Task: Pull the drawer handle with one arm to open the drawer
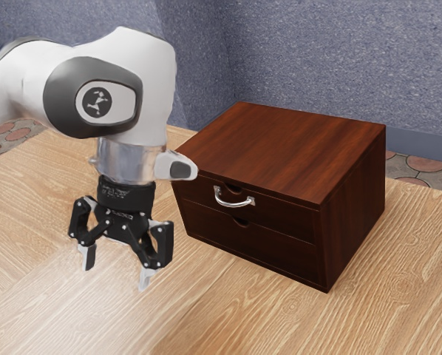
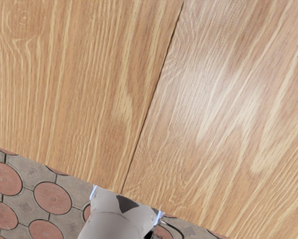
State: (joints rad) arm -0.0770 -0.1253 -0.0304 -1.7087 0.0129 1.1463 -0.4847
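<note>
While the black two-finger gripper [image 1: 116, 269] hangs pointing down over the light wooden table [image 1: 228, 310], its fingers [image 1: 87, 256] stand spread wide apart with only bare air between them, so it has hold of nothing. Its pale fingertips are well above the tabletop. The white arm [image 1: 95, 81] comes in from the exterior view's left, its big grey-capped joint directly above the hand. Toward the exterior view's right of the gripper, near but apart from it, stands a dark reddish-brown wooden cabinet [image 1: 295, 148] resting flat on the table, with two drawers stacked in the face that is turned to the gripper. The upper drawer [image 1: 280, 207] carries a curved silver drawer handle [image 1: 233, 199] at about the middle of its front; the gripper is lower than this handle and clear of it. The upper drawer's front lies level with that of the lower drawer [image 1: 273, 248], so both look shut. A blue-grey wall [image 1: 317, 52] rises behind the cabinet. In the wrist view the table's planks [image 2: 214, 99] show with one seam running between them, a floor [image 2: 19, 186] of round red tiles lies past the table's edge, and a white and grey part of the arm [image 2: 111, 219] stands over that edge.
</note>
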